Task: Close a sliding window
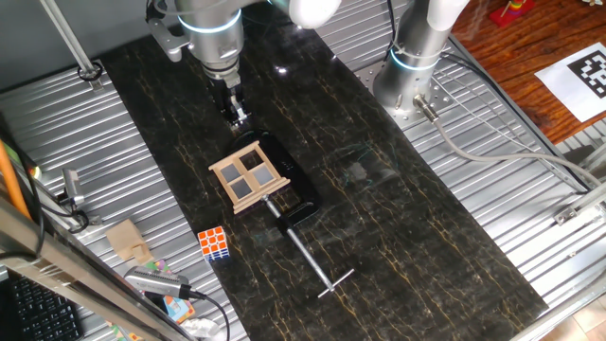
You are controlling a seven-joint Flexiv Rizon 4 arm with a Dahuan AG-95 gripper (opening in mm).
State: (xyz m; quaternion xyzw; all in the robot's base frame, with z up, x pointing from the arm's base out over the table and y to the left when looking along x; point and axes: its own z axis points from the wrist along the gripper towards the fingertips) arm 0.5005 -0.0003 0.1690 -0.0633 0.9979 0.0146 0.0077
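Tan wood marks your target: the sliding window [249, 177] sits just left of the frame's centre on the dark marbled table [398, 237], its cross dividing three grey panes and one dark opening, with a clamp's black frame showing along its right side. The clamp's frame ends at the lower right, and its long metal rod [312, 258] runs down towards the bottom centre. Your gripper [237, 117] hangs above the window's upper edge, near it but apart, fingers pointing down; they look close together, yet at this size you cannot tell whether they are fully shut, and nothing is held between them. For the push, bring the fingertips down beside the edge of the sash rather than on top of the panes, then press along the track's line, not across it. Which way the sash travels is not clear from here, so confirm that before committing. Move slowly; the clamp should steady the window, but a skewed push could jam the sash. The Rubik's cube [215, 243] at the lower left lies well clear.
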